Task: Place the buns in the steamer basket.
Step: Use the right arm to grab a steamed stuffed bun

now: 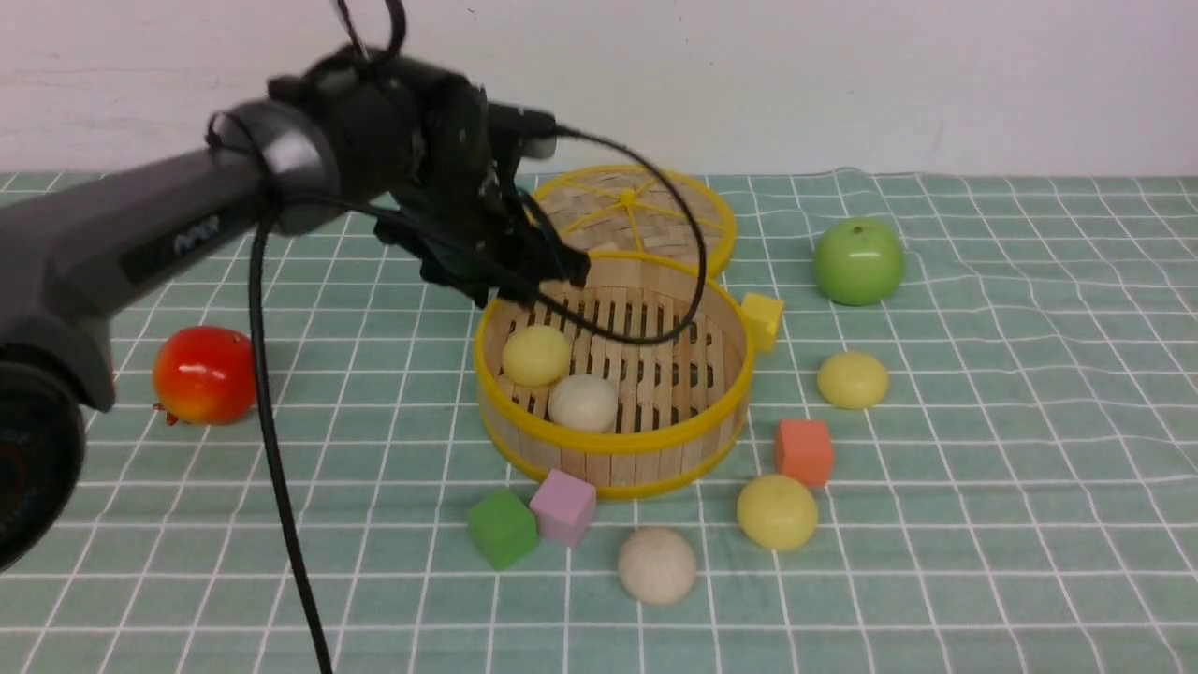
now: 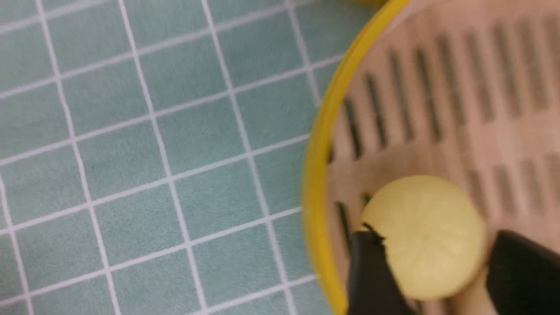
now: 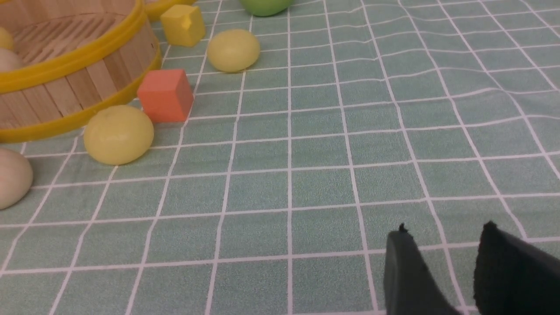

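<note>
The steamer basket stands mid-table with a pale yellow bun and an off-white bun on its slatted floor. My left gripper hovers over the basket's far-left rim, open. In the left wrist view its fingers stand either side of the yellow bun lying below, with a gap at one finger. Outside the basket lie two yellow buns and an off-white one. My right gripper is open and empty over bare cloth, right of these buns.
The woven lid lies behind the basket. A green apple sits at the back right and a red fruit at the left. Yellow, orange, pink and green cubes ring the basket.
</note>
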